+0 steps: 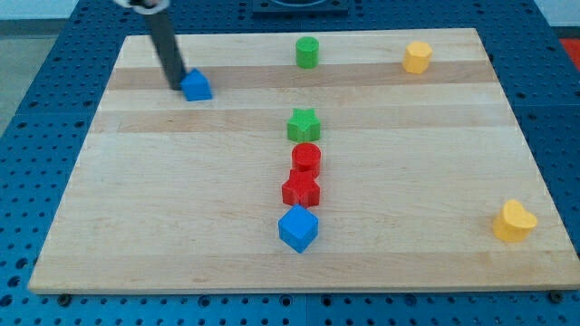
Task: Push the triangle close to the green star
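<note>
The blue triangle [196, 86] lies near the view's top left of the wooden board [181, 199]. The green star [304, 124] sits near the board's middle, down and to the right of the triangle, well apart from it. My tip [175, 87] rests on the board just left of the blue triangle, touching or nearly touching its left side. The dark rod rises from there to the view's top.
A green cylinder [307, 52] and a yellow block [417, 57] stand along the top. Below the star sit a red cylinder [306, 158], a red star [301, 189] and a blue cube [298, 228] in a column. A yellow heart [513, 221] lies at right.
</note>
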{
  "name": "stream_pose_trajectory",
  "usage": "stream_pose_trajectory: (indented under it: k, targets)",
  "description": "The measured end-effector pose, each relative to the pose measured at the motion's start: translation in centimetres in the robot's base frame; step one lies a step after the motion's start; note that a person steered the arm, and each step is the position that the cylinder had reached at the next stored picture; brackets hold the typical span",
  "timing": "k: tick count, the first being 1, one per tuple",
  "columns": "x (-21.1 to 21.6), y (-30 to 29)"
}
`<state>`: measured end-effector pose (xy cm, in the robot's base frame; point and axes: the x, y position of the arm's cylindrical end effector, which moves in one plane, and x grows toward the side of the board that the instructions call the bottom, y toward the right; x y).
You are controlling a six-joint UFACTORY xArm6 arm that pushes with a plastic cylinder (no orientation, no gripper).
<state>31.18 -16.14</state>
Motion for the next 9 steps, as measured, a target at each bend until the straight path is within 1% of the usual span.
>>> stream_pose_trajectory:
  k: [1,2,3,4,5,6,7,9]
  targets:
    - [0.0,6.1]
    - [0.0,6.5]
    - [-1.2,6.0]
    - [-1.5,4.0]
    - [1.7,4.3]
    - [2.7,7.0]
    - [2.9,8.7]
    - [2.9,8.9]
